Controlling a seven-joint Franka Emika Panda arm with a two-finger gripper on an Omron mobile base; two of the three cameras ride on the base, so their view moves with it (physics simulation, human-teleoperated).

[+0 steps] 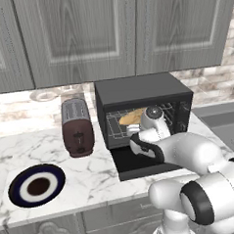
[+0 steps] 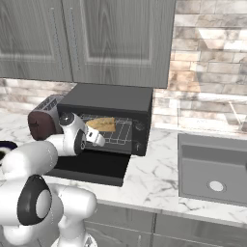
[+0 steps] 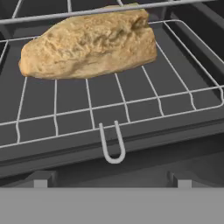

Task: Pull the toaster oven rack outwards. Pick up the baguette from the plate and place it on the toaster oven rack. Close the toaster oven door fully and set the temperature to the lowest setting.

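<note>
1. Toaster oven [image 1: 137, 90]: black box on the marble worktop [image 1: 100, 171], below grey wall cabinets [image 1: 84, 37].
2. Toaster oven door [image 2: 89, 166] hangs fully open, lying flat out in front of the oven mouth.
3. Toaster oven rack [image 3: 131, 103] sits inside the oven; its small wire loop at the front edge pts toward the door.
4. Baguette [image 3: 89, 43] lies on the rack, toward the back of the oven, long axis across the rack. Also seen thru the oven mouth in both base views.
5. End effector [image 2: 99, 139]: jaws wide apart, holding nothing. Hovers over the open door just in front of the oven mouth, aimed into the oven. Clear of rack and baguette.
6. Plate [image 1: 36, 185], bare, on the worktop well to the left of the oven, near the front edge.
7. Maroon/silver slot toaster [image 1: 77, 126] just left of the oven.
8. Sink [image 2: 214, 169] to the right of the oven.
</note>
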